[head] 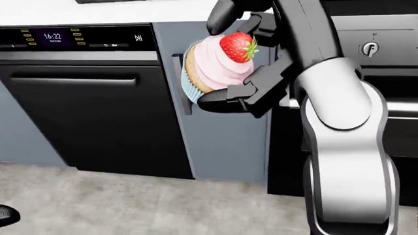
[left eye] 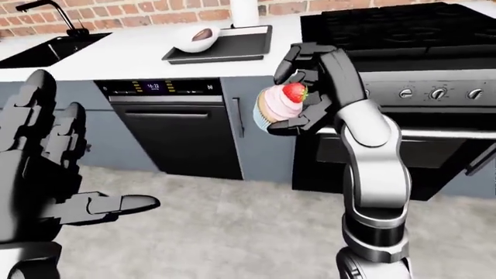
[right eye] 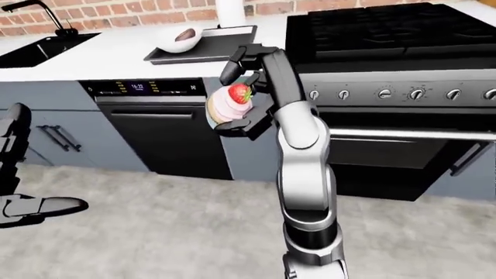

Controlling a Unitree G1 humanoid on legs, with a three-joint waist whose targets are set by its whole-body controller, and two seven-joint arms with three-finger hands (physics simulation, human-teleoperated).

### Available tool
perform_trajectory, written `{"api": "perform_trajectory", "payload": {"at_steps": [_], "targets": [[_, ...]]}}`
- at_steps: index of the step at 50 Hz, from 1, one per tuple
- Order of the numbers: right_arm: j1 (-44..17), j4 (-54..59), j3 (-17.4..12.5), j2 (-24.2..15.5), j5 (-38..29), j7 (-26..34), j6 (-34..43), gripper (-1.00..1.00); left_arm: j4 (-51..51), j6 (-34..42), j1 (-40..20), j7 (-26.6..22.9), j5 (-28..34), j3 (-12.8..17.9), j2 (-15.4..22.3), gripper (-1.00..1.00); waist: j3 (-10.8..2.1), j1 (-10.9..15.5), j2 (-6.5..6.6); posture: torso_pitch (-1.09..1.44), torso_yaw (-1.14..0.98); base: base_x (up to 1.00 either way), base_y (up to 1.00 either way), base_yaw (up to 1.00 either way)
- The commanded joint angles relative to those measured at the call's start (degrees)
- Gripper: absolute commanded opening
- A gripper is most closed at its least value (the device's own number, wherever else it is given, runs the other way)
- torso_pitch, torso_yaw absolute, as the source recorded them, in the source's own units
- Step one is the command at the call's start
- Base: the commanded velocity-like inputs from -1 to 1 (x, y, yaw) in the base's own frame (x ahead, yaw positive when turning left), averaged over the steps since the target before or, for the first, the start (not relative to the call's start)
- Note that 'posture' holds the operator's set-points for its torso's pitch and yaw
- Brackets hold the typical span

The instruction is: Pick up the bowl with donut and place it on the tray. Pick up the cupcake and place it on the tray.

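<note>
My right hand [head: 221,61] is shut on the cupcake [head: 212,68], which has pink frosting, a strawberry on top and a blue liner. It hangs tilted in front of the grey cabinet, below the counter's edge. Up on the white counter lies the dark tray [left eye: 236,51], and the white bowl with the donut [left eye: 195,37] rests on its left part. The cupcake is below and to the right of the tray. At the left of the left-eye view my left hand [left eye: 77,151] is raised, open and holding nothing.
A black dishwasher [left eye: 174,128] sits under the tray. The black stove [left eye: 395,29] and its oven fill the right side. A sink [left eye: 46,49] is at the counter's far left, and a white roll [left eye: 244,11] stands behind the tray. Grey floor lies below.
</note>
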Motion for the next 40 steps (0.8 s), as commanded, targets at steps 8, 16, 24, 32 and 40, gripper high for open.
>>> {"api": "perform_trajectory", "payload": {"at_steps": [8, 16, 24, 32, 40], "targets": [[-2.2, -1.3, 0.3, 0.1, -0.8, 0.7, -0.8, -1.00, -0.2, -1.0, -0.4, 0.7, -0.2, 1.5, 0.8, 1.00, 0.75, 0.3, 4.77, 0.00, 0.00, 0.34, 0.00, 0.00], [-1.8, -1.3, 0.3, 0.2, -1.0, 0.9, -1.2, -1.00, -0.2, -1.0, -0.4, 0.0, 0.8, 1.2, 0.1, 1.00, -0.76, 0.5, 2.68, 0.00, 0.00, 0.49, 0.00, 0.00], [-1.8, -1.2, 0.3, 0.3, -1.2, 1.0, -1.4, -1.00, -0.2, -1.2, -0.3, 0.0, 0.9, 1.2, 0.1, 1.00, -1.87, 2.5, -2.33, 0.00, 0.00, 0.51, 0.00, 0.00], [-1.8, -1.4, 0.3, 0.3, -1.3, 1.1, -1.3, -1.00, -0.2, -1.3, -0.1, -0.7, 1.5, 1.3, -0.3, 1.00, -0.56, 0.7, -2.48, 0.00, 0.00, 0.51, 0.00, 0.00], [-2.2, -1.9, 0.2, 0.2, -1.3, 1.3, -0.9, -1.00, -0.2, -1.9, 0.4, 1.1, -0.7, 1.8, 1.3, 1.00, -2.67, 0.5, 3.30, 0.00, 0.00, 0.25, 0.00, 0.00]]}}
